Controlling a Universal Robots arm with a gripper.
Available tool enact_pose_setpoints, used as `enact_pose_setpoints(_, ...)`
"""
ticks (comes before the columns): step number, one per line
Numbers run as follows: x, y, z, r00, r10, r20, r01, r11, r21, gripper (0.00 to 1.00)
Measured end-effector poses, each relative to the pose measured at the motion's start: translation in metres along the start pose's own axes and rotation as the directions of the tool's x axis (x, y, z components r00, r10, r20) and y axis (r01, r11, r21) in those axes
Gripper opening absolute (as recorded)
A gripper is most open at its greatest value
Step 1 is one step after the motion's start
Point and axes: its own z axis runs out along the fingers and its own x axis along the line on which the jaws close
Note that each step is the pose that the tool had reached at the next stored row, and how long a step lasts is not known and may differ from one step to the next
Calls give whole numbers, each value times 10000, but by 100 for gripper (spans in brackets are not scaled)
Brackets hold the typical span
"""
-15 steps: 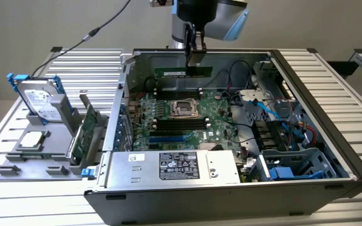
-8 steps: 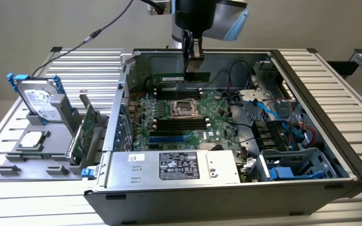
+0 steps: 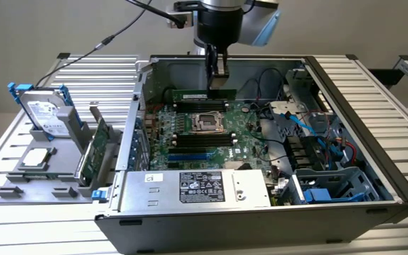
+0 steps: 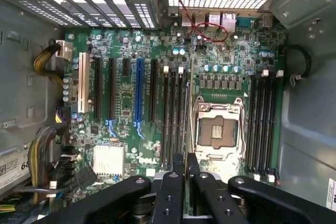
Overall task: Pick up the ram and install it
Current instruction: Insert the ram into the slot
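While the gripper looks clamped on the top edge of the ram, this light, stiff, fragile stick suits an edge grip near mid-length.

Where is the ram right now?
In the exterior view the ram is held in the gripper inside the open case, just above the motherboard, beyond the CPU socket.
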Motion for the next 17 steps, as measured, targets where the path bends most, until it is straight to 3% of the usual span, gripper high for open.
enact_pose_setpoints(8,133,-25,151,10000,-2,1,2,10000,-10,14)
enact_pose_setpoints(17,131,-66,314,10000,-81,1,81,10000,-25,14)
